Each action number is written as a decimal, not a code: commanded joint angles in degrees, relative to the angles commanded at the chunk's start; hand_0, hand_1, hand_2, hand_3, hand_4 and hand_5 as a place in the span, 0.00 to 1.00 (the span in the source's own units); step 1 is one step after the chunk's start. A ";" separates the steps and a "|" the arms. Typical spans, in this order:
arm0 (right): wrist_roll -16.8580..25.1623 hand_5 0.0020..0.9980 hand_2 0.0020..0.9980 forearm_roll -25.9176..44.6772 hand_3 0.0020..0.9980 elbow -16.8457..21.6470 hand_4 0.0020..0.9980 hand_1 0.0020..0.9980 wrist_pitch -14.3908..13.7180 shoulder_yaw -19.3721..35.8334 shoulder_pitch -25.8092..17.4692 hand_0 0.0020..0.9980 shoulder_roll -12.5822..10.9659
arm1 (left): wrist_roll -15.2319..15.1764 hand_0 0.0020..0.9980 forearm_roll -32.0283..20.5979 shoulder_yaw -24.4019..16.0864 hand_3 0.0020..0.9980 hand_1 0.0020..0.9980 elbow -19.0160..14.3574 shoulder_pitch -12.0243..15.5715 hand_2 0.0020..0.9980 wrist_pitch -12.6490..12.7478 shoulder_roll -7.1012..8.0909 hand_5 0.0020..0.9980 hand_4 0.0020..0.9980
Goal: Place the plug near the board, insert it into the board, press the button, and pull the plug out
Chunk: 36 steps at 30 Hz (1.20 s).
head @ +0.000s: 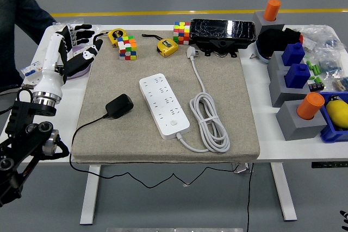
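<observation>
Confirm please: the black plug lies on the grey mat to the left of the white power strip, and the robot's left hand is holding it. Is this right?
Not quite. The black plug does lie on the grey mat left of the white power strip, but the left hand is not holding it: in the head view the hand is up near the table's far left corner, open and well apart from the plug.

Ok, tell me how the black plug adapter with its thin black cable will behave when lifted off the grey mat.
The black plug adapter looks compact and rigid, so probably easy to grip. Its thin black cable droops over the mat's edge, so it is likely floppy and may drag or snag.
</observation>
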 joint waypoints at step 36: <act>-0.04 0.41 0.61 2.69 0.54 -2.56 0.89 0.63 -0.15 -3.01 -2.77 0.53 1.49 | 8.39 0.63 0.87 -1.99 0.65 0.64 -7.07 5.33 0.64 -3.88 1.80 0.30 0.80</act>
